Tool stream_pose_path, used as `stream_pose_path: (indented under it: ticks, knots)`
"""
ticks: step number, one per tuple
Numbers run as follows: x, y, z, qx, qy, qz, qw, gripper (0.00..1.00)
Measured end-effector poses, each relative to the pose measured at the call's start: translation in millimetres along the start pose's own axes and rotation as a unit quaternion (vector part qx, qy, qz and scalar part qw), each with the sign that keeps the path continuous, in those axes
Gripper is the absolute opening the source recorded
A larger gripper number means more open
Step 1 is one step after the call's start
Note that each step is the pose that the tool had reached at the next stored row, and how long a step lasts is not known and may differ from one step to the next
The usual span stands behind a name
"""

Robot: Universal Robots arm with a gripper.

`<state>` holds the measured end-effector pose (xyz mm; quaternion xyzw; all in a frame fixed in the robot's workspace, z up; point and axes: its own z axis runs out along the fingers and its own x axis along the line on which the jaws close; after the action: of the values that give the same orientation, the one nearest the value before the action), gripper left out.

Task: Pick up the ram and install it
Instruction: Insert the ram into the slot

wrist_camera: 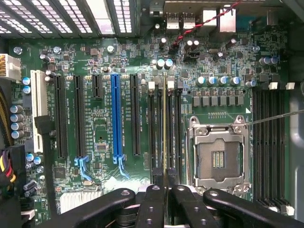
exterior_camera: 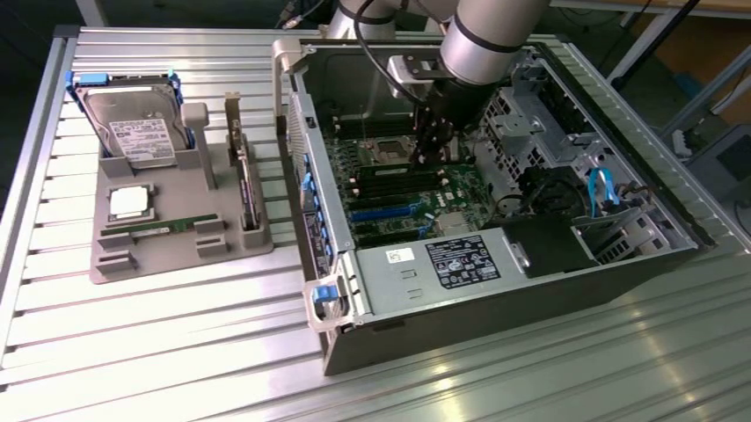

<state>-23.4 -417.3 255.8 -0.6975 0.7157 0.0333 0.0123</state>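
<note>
Nearest the wrist camera, black jaws stand narrow, clamped on the ram point(wrist_camera: 165, 123), seen edge-on. It sits in line with the dark memory slots point(wrist_camera: 153, 128) beside the open processor socket point(wrist_camera: 218, 156); contact cannot be told. Exterior view: the arm point(exterior_camera: 487, 40) reaches into the computer case point(exterior_camera: 388, 264) on the tabletop point(exterior_camera: 176, 352). A like stick point(exterior_camera: 164, 227) lies in the grey tray point(exterior_camera: 176, 259).

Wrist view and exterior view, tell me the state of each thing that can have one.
claw: shut on the ram.
ram: gripped edge-on at the memory slots, seating unclear.
processor socket: empty.
computer case: side open.
second ram stick: lying in the grey tray.
processor: resting in the grey tray.
</note>
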Motion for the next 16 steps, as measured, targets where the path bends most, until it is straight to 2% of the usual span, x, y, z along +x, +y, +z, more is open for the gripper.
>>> stream_pose_path:
  ticks: [4,16]
  knots:
    - [-0.1,-3.2,-0.1,0.0,0.0,0.0,1.0,0.12]
    - [6.3,-3.4,-0.5,0.0,0.0,0.0,1.0,0.12]
